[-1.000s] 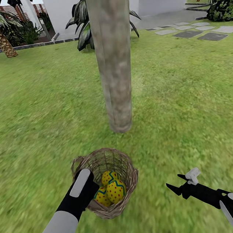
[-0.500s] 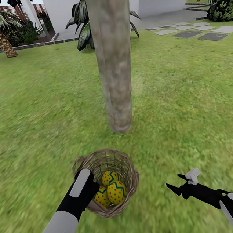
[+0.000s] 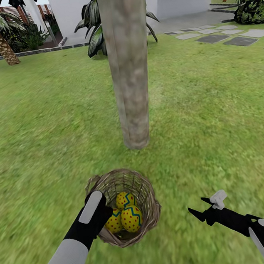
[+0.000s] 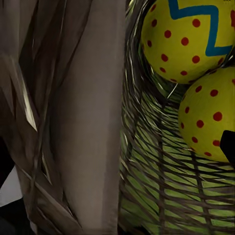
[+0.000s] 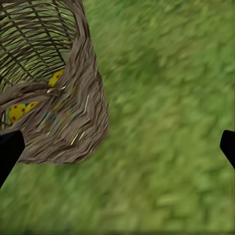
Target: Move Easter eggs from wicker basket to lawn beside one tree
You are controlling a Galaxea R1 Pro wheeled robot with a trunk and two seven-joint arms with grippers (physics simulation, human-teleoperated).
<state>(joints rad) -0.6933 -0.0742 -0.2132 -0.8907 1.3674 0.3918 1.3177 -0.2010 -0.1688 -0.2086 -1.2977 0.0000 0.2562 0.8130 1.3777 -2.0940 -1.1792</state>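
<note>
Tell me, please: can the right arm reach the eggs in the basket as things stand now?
Probably yes. The right gripper hangs open over bare lawn beside the wicker basket, whose mouth is uncovered. But the left gripper sits at the rim near the Easter eggs, crowding that side.

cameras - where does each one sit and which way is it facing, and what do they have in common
Head view: high on the robot, looking forward and down at the tree trunk, lawn and wicker basket; both arms show, left gripper at the rim, right gripper open.
Left wrist view: at the basket wall, looking in at the Easter eggs.
Right wrist view: low over grass, facing the basket's outside; dark fingertips show.
Shared: all see basket and eggs.
</note>
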